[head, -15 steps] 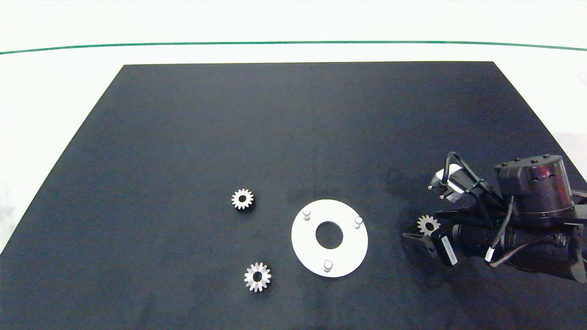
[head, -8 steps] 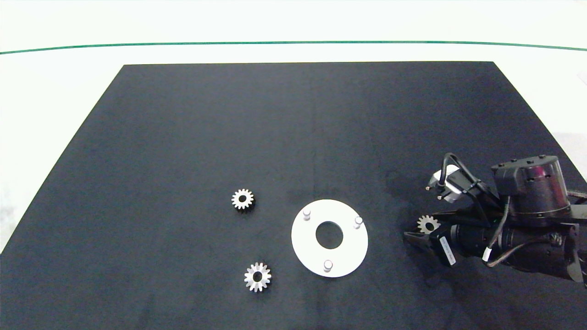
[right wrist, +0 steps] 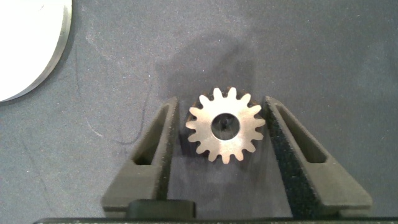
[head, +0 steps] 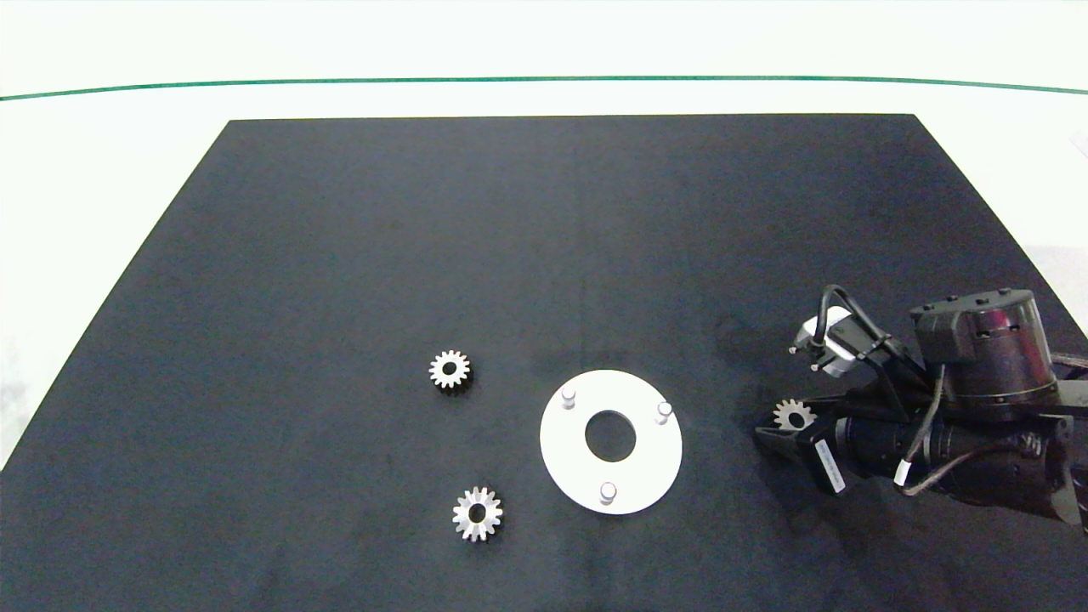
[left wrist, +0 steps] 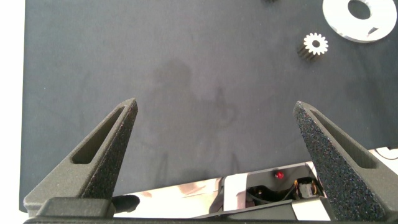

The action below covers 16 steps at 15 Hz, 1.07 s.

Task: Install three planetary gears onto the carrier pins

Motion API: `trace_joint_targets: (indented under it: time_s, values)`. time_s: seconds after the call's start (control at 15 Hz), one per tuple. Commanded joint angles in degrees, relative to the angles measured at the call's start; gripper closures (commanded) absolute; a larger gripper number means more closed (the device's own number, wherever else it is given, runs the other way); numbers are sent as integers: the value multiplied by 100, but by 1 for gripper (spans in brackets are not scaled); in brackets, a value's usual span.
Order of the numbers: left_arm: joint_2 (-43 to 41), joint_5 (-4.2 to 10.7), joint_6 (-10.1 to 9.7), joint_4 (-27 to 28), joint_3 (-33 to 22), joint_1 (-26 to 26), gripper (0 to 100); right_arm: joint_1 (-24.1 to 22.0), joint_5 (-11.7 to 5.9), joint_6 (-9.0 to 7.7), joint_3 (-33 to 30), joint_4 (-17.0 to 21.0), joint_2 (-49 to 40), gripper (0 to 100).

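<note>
Surface: a black mat [head: 510,255] covering most of the table; a pale tabletop margin [head: 102,170] around its far and side edges; a thin green line [head: 544,81] running across the far side; nothing of the room beyond that is legible.

Holder: a flat white ring-shaped disc [head: 610,476] lying on the mat toward its near middle, with a large central hole; three carrier pins standing on it in a triangle, one at the far left [head: 569,395], one at the far right [head: 664,410], one at the near edge [head: 608,490]; all three pins bare, no gear seated on any.

Planetary gears, three, silvery, all flat on the mat: first gear [head: 450,370] left of the disc and a little farther back, apart from it; second gear [head: 478,513] near the disc's near-left side, apart from it; third gear [head: 794,415] right of the disc, well clear of its rim.

Right gripper [head: 778,429]: reaching in from the right side, low over the mat; in the right wrist view its fingers [right wrist: 155,149] stand on either side of the third gear [right wrist: 225,124]; jaws narrowly open, closed most of the way in; each finger just beside the gear's teeth; whether they touch the teeth cannot be told; the gear resting on the mat, not lifted; the disc's edge [right wrist: 37,56] visible off to one side.

Left gripper [left wrist: 214,152]: outside the head view; jaws spread wide; nothing between them; bare mat beneath; one gear [left wrist: 315,43] and part of the disc [left wrist: 339,18] lying far ahead of it.
</note>
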Motion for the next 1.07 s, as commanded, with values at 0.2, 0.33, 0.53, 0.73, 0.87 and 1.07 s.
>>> trace_joint_targets:
  time_s: [0.2,0.33,0.53,0.73,0.87,1.07]
  values:
    - [-12,-4,5,21,21,-3,0,-6,7,-6,7,-9,-21,56]
    - [-12,-12,5,21,48,-30,0,-6,-2,-6,16,-9,-21,60]
    - [-21,-12,14,21,65,-56,0,-6,-2,-6,25,-9,-21,66]
    - [-38,-12,14,21,65,-65,0,-6,-2,-6,33,-9,-21,72]
    - [-38,-12,23,21,101,-65,0,-6,-2,-6,33,-9,-21,77]
    - [-47,-12,14,21,109,-65,0,-6,-11,-14,33,9,-21,83]
